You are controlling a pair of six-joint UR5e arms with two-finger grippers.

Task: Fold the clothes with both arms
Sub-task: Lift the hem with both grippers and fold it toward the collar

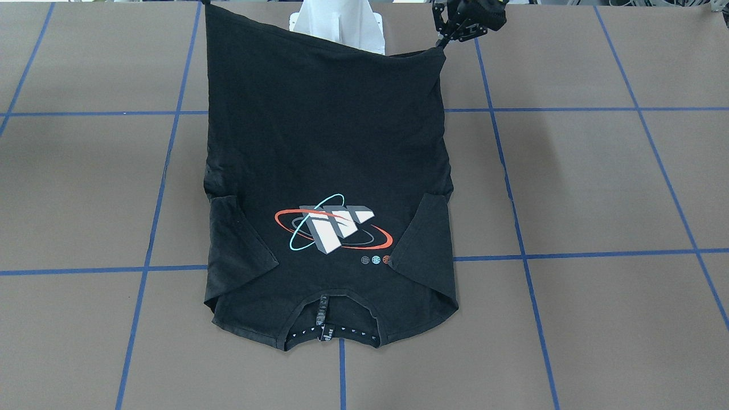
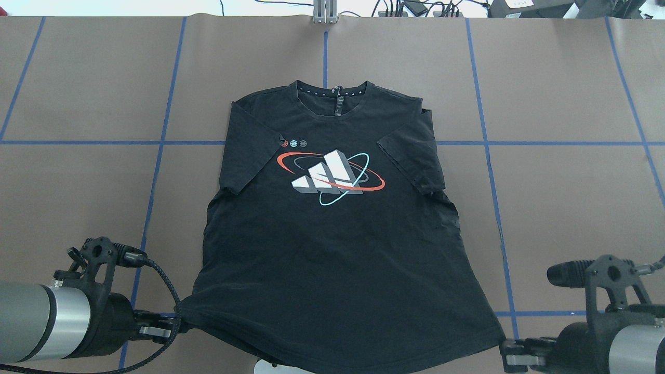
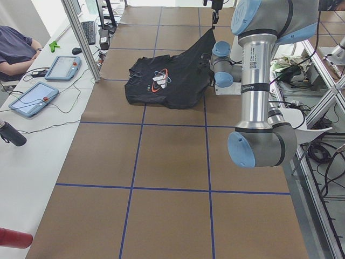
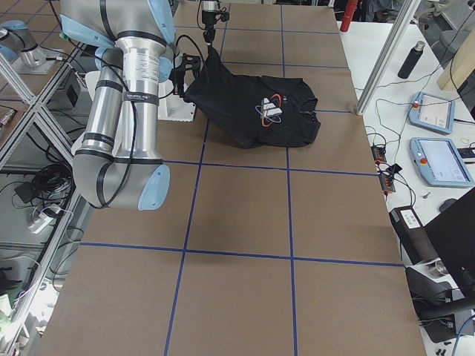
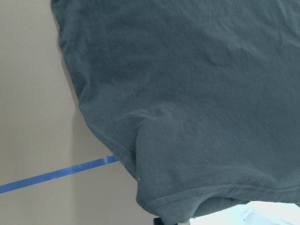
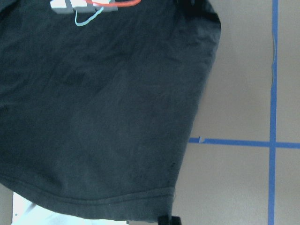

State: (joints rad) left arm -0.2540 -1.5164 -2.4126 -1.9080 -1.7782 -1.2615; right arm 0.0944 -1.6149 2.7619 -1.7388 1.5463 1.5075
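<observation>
The black T-shirt [image 2: 332,249] lies front up on the brown table, its collar [image 2: 332,93] at the far side. Both sleeves are folded in over the chest beside the orbit graphic [image 2: 332,179]. My left gripper [image 2: 176,326] is shut on the near left hem corner. My right gripper [image 2: 505,355] is shut on the near right hem corner. Both corners are raised off the table, so the hem [image 1: 324,40] hangs taut between them in the front-facing view, where the left gripper [image 1: 443,45] shows at the top right. The wrist views show the hem's left corner [image 5: 187,201] and right corner [image 6: 140,197].
The table [image 2: 561,208] is brown with a grid of blue tape lines [image 2: 488,156]. The white pedestal base [image 1: 342,25] stands behind the raised hem. Tablets and cables [image 4: 438,148] lie on a side bench beyond the table's far edge.
</observation>
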